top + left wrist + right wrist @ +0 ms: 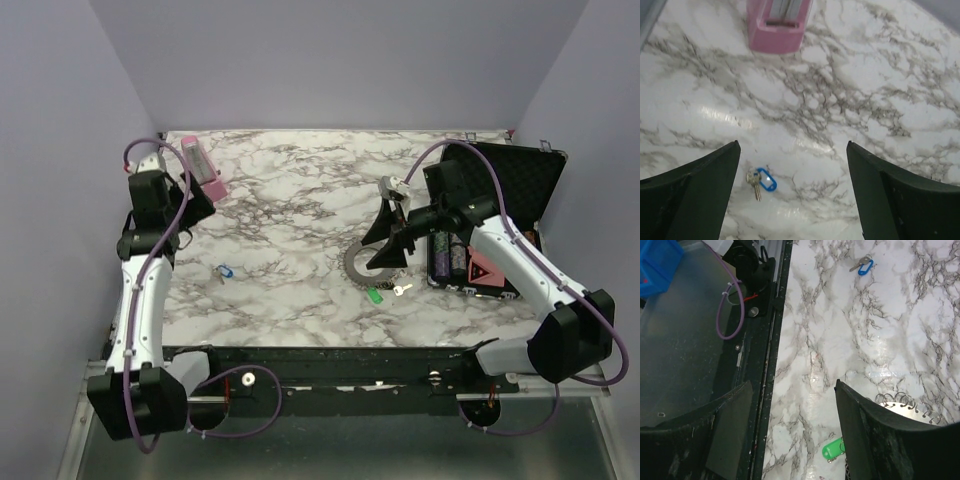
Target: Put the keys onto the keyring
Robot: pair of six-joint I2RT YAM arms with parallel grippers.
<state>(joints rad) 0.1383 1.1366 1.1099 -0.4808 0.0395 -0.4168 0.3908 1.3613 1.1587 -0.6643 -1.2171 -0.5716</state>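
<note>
A blue-headed key (224,271) lies on the marble table (290,210) at the left. In the left wrist view the blue key (764,180) lies just inside my left finger (700,185). My left gripper (200,205) (792,150) is open and empty above the table. The grey toothed keyring (353,265) lies mid-table, partly hidden under my right gripper (386,245), which is open and empty above it. A green-headed key (375,295) and a silver key (401,289) lie just in front of the ring. The right wrist view shows the ring's rim (905,402), the green key (832,448) and the blue key (864,265) far off.
A pink holder (205,170) (780,22) lies at the back left, close to my left gripper. An open black case (500,190) with coloured items inside stands at the right. The table's black front rail (767,355) runs along the near edge.
</note>
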